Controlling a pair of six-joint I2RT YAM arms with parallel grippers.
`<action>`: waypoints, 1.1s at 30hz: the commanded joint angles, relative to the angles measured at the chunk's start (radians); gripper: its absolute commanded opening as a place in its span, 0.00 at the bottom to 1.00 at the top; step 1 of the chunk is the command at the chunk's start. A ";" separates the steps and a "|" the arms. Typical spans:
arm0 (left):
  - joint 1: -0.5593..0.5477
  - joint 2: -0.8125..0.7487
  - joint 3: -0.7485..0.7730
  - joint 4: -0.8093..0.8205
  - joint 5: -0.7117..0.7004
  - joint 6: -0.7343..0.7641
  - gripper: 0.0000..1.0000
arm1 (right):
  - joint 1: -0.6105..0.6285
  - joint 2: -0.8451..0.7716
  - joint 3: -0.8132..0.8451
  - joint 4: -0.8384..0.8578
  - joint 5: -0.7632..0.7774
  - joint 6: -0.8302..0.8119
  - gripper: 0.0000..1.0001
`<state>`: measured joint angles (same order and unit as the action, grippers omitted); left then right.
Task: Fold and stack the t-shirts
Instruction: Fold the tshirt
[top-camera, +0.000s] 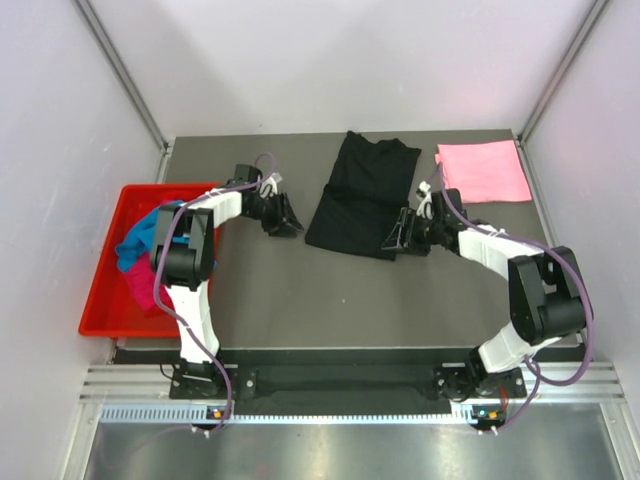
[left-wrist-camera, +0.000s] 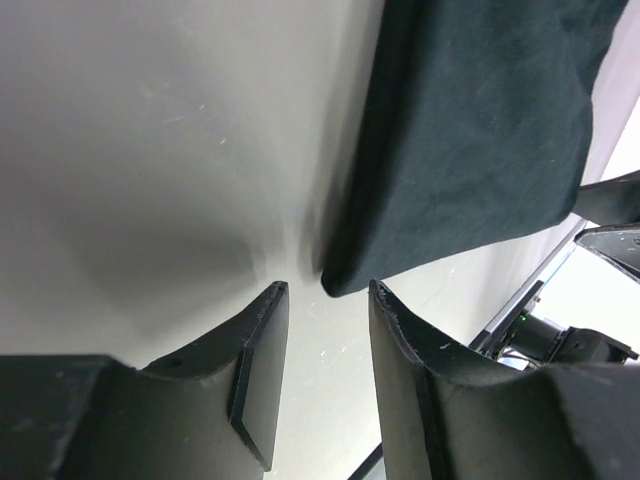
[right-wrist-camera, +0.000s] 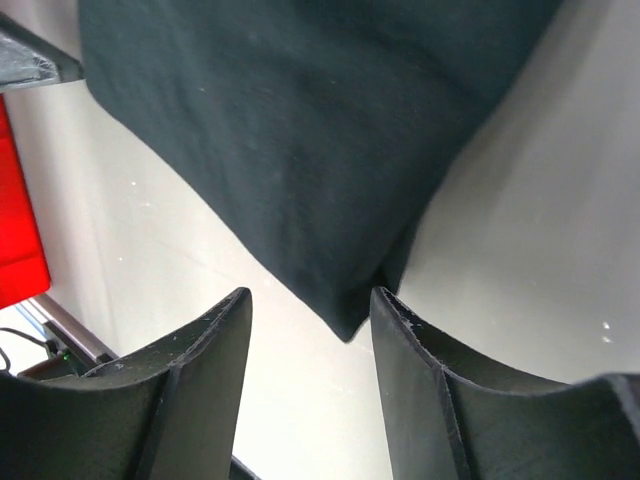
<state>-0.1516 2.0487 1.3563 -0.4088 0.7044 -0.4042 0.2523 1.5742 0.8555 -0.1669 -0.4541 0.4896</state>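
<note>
Here, nearest on the left, the red tray (top-camera: 100, 312) held the turquoise shirt (top-camera: 138, 240) and magenta shirt (top-camera: 143, 287), bunched together. Just beyond, both grippers flanked the near hem of the black t-shirt (top-camera: 362, 195). The left gripper (left-wrist-camera: 325, 300) was spread, just short of one corner. The right gripper (right-wrist-camera: 310, 310) was spread around the other. If they closed unevenly, the left might have missed its corner or caught one layer, skewing the fold. Far right lay the pink shirt (top-camera: 484, 171), folded flat.

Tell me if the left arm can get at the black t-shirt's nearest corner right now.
Probably yes: the left gripper is open, the black t-shirt corner lies just ahead, nothing between.
</note>
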 joint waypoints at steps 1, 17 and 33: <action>-0.003 0.007 0.000 0.079 0.050 0.019 0.42 | 0.018 0.006 -0.007 0.115 -0.034 -0.013 0.52; -0.049 0.057 0.004 0.108 0.061 0.018 0.40 | 0.027 0.043 -0.015 0.104 0.018 0.000 0.51; -0.123 -0.102 -0.230 0.009 -0.075 -0.090 0.00 | 0.030 -0.107 -0.165 -0.061 0.066 -0.048 0.00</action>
<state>-0.2359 2.0151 1.1999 -0.3305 0.7216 -0.4686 0.2668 1.5448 0.7315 -0.1493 -0.4236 0.4778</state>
